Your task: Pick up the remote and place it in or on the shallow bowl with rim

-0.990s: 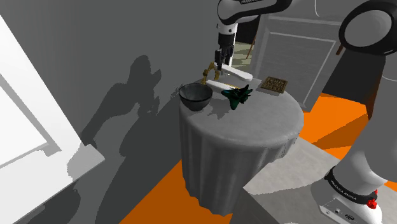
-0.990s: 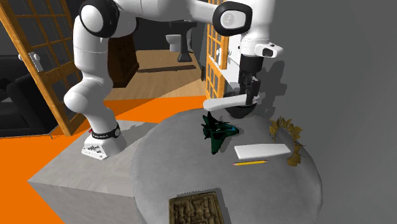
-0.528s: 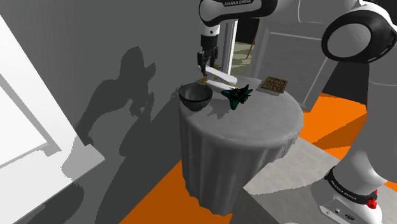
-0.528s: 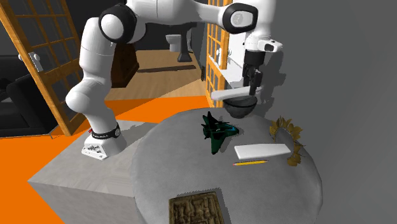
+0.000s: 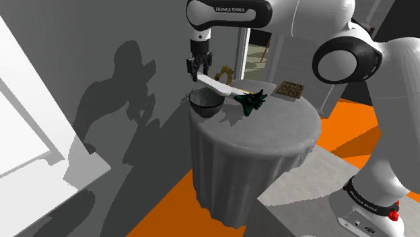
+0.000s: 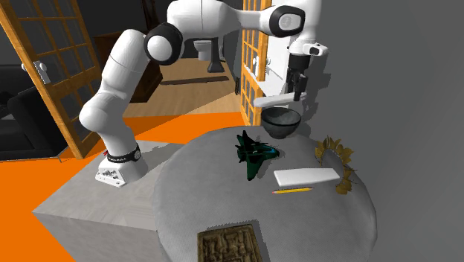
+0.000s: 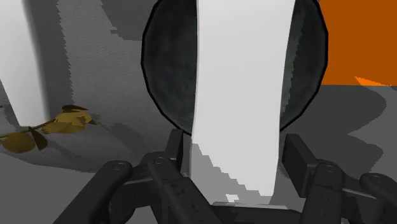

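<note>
One remote (image 6: 272,100) in pincer (image 6: 298,94), one bowl (image 6: 281,126)

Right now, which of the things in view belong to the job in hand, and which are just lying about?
Job in hand:
remote, clasped by the gripper
bowl, under the remote

Lying about on the table:
toy jet
white slab
pencil
golden leaves
carved block

In my wrist view the white remote (image 7: 238,83) hides the middle of the dark bowl (image 7: 168,70); the picture's edge cuts its far end
</note>
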Tool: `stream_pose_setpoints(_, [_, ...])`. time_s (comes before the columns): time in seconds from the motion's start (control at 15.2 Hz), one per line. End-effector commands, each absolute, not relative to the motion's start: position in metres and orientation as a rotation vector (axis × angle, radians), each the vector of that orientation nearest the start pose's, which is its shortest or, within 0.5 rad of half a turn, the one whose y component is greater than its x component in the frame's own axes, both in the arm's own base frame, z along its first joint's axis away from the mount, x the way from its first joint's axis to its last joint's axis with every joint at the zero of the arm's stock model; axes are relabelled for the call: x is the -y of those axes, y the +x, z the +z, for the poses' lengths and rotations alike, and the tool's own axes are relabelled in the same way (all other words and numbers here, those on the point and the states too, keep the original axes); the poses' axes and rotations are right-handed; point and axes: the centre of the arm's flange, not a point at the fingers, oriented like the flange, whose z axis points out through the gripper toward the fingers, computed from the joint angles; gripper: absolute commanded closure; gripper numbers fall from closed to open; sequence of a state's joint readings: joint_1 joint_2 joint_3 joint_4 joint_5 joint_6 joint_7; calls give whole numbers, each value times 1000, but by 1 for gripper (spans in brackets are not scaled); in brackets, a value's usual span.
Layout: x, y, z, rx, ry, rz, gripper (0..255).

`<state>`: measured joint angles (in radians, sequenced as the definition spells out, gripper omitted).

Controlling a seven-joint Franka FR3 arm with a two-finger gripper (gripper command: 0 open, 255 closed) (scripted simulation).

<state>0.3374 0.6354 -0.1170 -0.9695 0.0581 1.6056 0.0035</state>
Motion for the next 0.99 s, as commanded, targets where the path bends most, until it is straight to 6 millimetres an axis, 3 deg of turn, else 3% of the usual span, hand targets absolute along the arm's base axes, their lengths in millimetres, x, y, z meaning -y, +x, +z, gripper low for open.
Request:
stream_pose_setpoints(0.0, [-199, 703, 496, 372, -3130, -10, 255])
stream_pose_setpoints(0.79, [-199, 703, 431, 372, -3130, -10, 255])
stream_pose_setpoints(0.92, [-199, 703, 431, 372, -3130, -10, 255])
